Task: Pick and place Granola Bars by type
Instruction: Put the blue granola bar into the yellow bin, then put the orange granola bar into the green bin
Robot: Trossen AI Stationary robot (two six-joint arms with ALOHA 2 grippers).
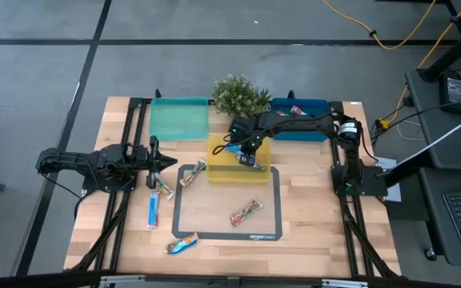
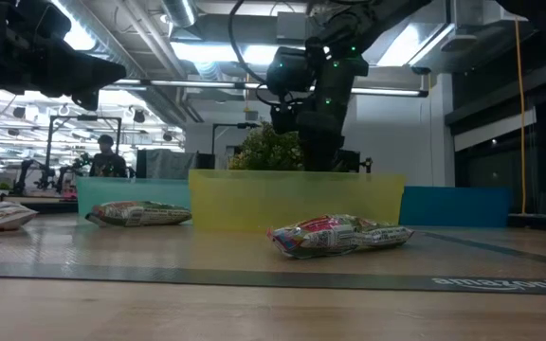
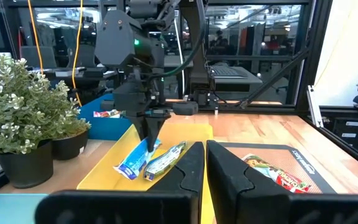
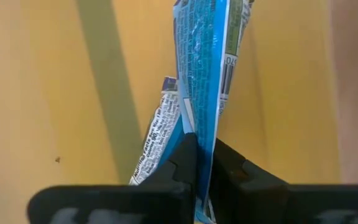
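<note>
Over the yellow tray (image 1: 224, 173), the right gripper (image 3: 149, 132) is pinched tight on a blue granola bar (image 4: 205, 68), with another blue bar (image 3: 164, 160) lying right beside it. Left gripper (image 1: 169, 161) hangs near the table's left side, fingers pressed together on nothing, other bars scattered on the mat (image 1: 214, 216).

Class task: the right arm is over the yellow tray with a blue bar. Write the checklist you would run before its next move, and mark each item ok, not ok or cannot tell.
1. Right gripper jaws shut on the blue bar: ok.
2. Bar over the yellow tray, inside its walls: ok.
3. Tray already holds another blue bar, so types match: ok.
4. Bar already resting on the tray floor: cannot tell.
5. Left gripper clear of the tray, at the mat's left edge: ok.
6. Potted plant clear of the right arm's lift path: cannot tell.
</note>
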